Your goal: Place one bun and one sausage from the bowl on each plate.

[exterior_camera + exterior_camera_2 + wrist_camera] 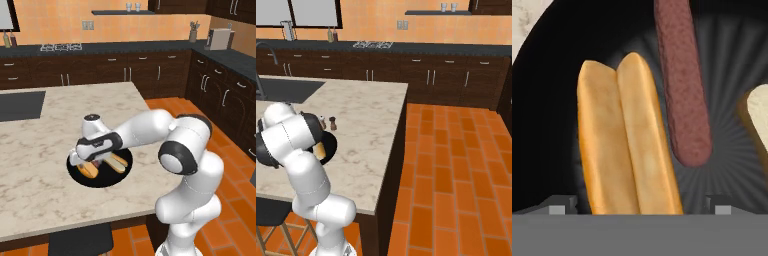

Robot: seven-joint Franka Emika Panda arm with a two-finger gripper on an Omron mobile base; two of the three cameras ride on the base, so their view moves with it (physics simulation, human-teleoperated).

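The glossy black bowl (122, 174) (547, 100) sits on the marble island near its front edge. In the hand view an orange-yellow bun (627, 145) lies lengthwise in it, with a reddish-brown sausage (684, 85) just to its right. A paler bun (759, 112) (118, 162) shows at the right edge. My gripper (82, 161) (639, 209) hangs low over the bowl, open, its fingertips (559, 207) on either side of the orange-yellow bun's near end. Both plates are out of view.
The island (60, 130) ends at a front edge just in front of the bowl, with a dark stool (80, 241) below it. A sink (20, 105) is set into the far left. Two small shakers (328, 122) stand beyond the bowl.
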